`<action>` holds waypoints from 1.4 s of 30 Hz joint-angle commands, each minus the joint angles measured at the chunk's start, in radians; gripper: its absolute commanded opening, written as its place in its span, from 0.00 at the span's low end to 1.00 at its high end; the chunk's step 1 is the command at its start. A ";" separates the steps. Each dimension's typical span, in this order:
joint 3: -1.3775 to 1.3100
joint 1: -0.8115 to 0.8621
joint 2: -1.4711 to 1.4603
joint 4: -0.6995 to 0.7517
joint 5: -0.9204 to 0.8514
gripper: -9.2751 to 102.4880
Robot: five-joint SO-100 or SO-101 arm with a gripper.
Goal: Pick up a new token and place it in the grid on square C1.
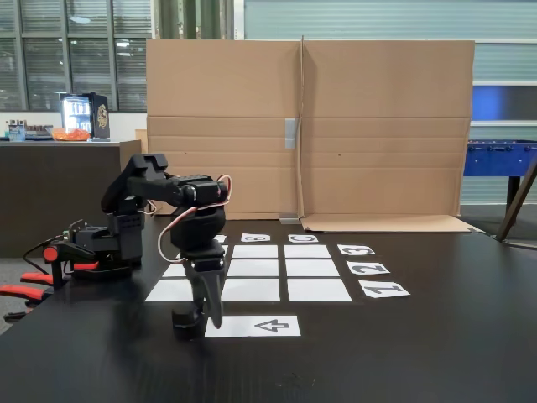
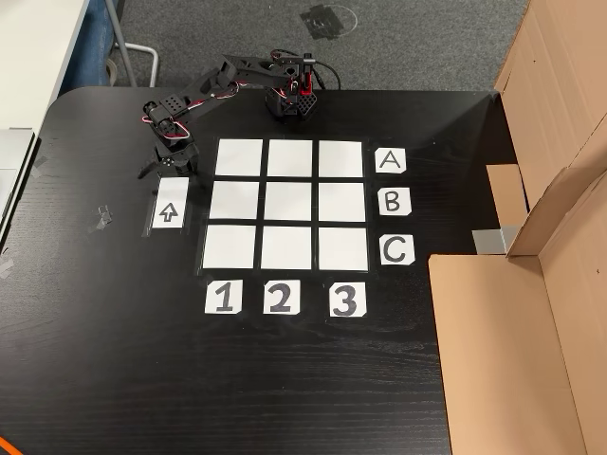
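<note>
We see the gripper (image 1: pixel 201 323) lowered to the table, its fingers widely parted around the black token (image 1: pixel 186 322) on the arrow sheet (image 2: pixel 168 212); the grid (image 2: pixel 289 204) lies just beside it.

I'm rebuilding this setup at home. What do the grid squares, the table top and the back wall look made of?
The grid squares look like matte white paper, flat and thin-edged. The table seems dark wood-grain laminate with faint sheen. The wall is plain brown cardboard, with visible fold creases.

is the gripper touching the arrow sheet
Cannot tell. In the fixed view the gripper tips hang at the arrow sheet's left end; no plain contact or gap.
</note>
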 commanded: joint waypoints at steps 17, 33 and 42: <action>-0.003 0.084 0.018 0.005 0.015 0.66; 0.017 0.086 0.011 -0.017 0.023 0.43; 0.017 0.112 0.002 -0.028 0.037 0.33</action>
